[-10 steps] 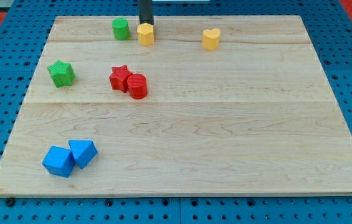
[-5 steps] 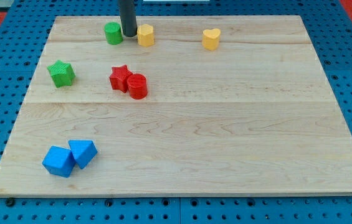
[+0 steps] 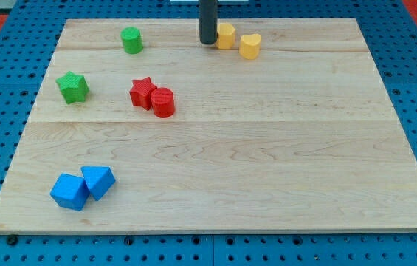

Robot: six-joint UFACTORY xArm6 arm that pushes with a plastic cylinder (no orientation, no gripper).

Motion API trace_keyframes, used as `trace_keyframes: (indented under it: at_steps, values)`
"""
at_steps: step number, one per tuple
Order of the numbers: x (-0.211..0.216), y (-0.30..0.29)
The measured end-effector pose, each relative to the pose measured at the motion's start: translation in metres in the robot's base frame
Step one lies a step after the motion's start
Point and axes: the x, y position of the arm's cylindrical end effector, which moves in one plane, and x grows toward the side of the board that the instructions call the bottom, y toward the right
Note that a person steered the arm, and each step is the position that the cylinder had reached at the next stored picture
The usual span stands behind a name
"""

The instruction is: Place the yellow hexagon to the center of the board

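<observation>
The yellow hexagon (image 3: 226,35) sits near the board's top edge, right of middle. It stands close beside a yellow heart (image 3: 250,46) on its right. My tip (image 3: 207,41) is against the hexagon's left side. The rod rises out of the view's top. The wooden board (image 3: 267,148) fills most of the view.
A green cylinder (image 3: 131,40) stands at the top left. A green star (image 3: 72,86) is at the left. A red star (image 3: 142,92) and a red cylinder (image 3: 163,102) touch left of centre. Two blue blocks (image 3: 83,188) sit at the bottom left.
My tip moved left between the green cylinder and the hexagon, then swept right. The hexagon slid right, up beside the yellow heart. The green cylinder was nudged slightly left.
</observation>
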Motion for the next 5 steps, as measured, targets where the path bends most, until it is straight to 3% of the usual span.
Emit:
trace_keyframes:
  at_steps: [1, 2, 4, 5]
  values:
    - [-0.028, 0.019]
    - [-0.004, 0.064]
    - [0.084, 0.101]
    - [0.094, 0.128]
